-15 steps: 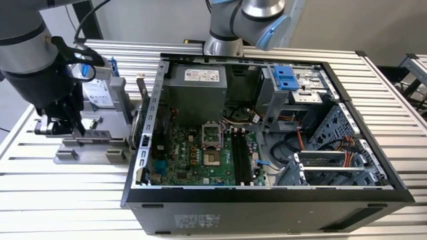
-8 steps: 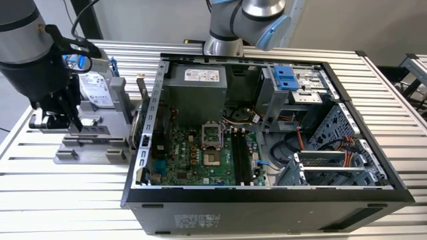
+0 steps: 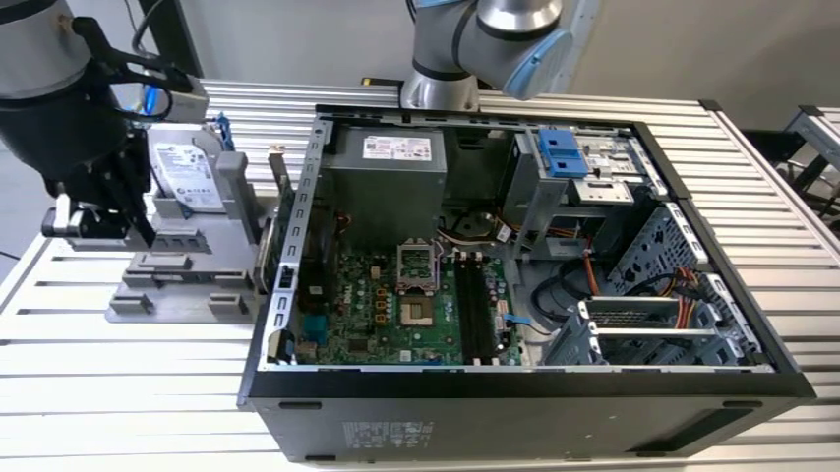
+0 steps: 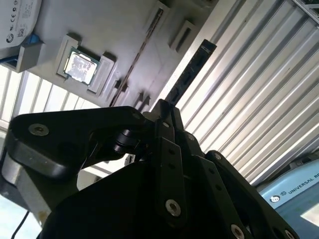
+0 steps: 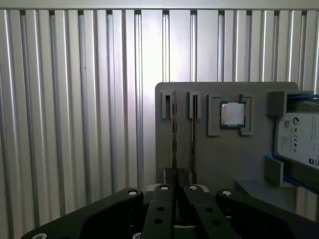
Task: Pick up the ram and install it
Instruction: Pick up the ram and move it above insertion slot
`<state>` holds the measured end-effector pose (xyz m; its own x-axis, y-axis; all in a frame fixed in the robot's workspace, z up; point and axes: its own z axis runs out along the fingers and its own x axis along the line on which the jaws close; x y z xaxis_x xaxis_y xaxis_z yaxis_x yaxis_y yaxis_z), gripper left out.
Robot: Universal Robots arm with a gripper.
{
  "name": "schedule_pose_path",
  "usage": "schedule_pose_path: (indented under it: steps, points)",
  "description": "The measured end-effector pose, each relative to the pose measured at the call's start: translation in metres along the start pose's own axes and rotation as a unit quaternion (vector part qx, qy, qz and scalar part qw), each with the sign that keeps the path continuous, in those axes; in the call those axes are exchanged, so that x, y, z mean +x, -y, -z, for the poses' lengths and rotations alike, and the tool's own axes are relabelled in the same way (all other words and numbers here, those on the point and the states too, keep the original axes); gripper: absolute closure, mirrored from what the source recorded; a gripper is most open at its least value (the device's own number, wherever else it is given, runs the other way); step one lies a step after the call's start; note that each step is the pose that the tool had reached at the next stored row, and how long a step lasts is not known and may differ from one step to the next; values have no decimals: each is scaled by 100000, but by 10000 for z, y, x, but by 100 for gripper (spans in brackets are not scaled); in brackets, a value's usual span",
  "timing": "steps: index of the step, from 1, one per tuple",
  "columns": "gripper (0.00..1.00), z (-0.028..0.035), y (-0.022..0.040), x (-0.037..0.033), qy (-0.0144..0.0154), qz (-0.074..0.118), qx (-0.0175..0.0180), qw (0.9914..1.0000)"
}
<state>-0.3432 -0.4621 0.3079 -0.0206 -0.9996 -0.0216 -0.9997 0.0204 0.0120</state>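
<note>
ok, gripper [image 3: 132, 231] is at the exterior view's left, over the grey holder [image 3: 184, 280]. the holder sits on the slatted table [image 3: 132, 393] just beside the open computer case [image 3: 525, 393].

fingers [image 4: 167, 149] are closed on the ram [image 4: 192, 72]. in the second wrist view i see the thin dark strip coming straight out from between the tips. it's pinched near its middle and sticks out on both sides of the fingers.

in the first wrist view it's edge-on, a thin line running from the fingers towards one of the two narrow slots in the holder. can't tell whether its far end touches that slot or is clear of it. a second thin line runs from the neighbouring slot; can't tell if that's another strip or just a groove.

processor chip [image 5: 233, 114] lies flat in its square pocket next to the slots. hard drive [image 3: 184, 175] is propped in the far part of the holder.

inside the case the motherboard [image 3: 374, 315] lies flat. its long black memory slots [image 3: 475, 305] are well apart from the gripper.
</note>
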Motion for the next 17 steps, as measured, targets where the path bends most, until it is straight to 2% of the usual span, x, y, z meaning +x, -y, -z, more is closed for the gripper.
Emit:
schedule_pose_path:
  steps: [17]
  points:
    - [100, 418, -5, -9, -2, 3, -1, 100000]
